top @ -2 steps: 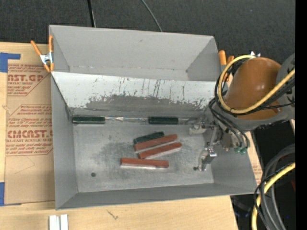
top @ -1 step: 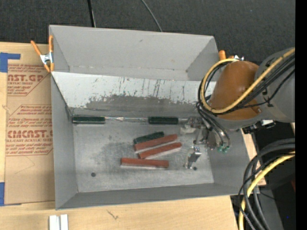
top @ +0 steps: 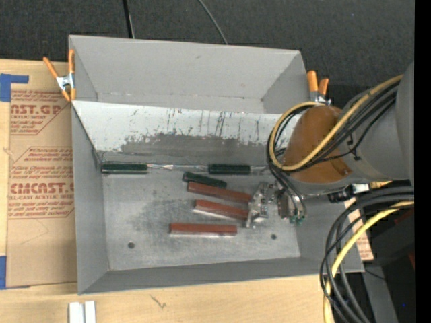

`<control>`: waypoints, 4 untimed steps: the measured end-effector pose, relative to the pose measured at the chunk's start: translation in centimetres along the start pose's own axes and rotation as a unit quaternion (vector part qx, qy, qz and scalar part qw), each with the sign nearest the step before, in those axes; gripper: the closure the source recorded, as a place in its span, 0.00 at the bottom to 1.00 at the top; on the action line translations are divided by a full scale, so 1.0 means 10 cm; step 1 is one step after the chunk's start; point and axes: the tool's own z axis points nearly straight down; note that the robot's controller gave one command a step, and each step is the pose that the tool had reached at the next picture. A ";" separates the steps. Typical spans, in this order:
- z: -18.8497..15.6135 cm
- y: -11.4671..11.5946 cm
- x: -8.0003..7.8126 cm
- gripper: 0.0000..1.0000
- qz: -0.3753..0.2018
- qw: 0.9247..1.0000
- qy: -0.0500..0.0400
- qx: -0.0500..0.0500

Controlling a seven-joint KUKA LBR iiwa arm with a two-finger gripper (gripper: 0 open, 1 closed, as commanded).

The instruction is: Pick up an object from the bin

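Low in the bin [top: 135, 200] with the tool [top: 258, 212] at the right end of the middle brown bar [top: 217, 209], opening impossible to tell, nothing visibly held, grasp and lift apparently left.

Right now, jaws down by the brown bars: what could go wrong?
The jaws sit at the right end of the middle brown bar, with the upper brown bar close beside: they may catch both, or nudge one. Gripped at its end, a long bar could tilt and slip out.
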 end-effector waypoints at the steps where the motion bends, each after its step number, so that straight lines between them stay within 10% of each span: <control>1: 0.00 0.00 0.00 1.00 0.000 1.000 0.000 0.000; 2: -0.80 0.09 -0.11 0.00 -0.009 1.000 0.011 0.000; 3: -0.99 0.11 -0.16 0.00 -0.010 1.000 0.008 0.000; 4: -0.05 0.15 -0.28 1.00 0.091 0.996 -0.004 0.000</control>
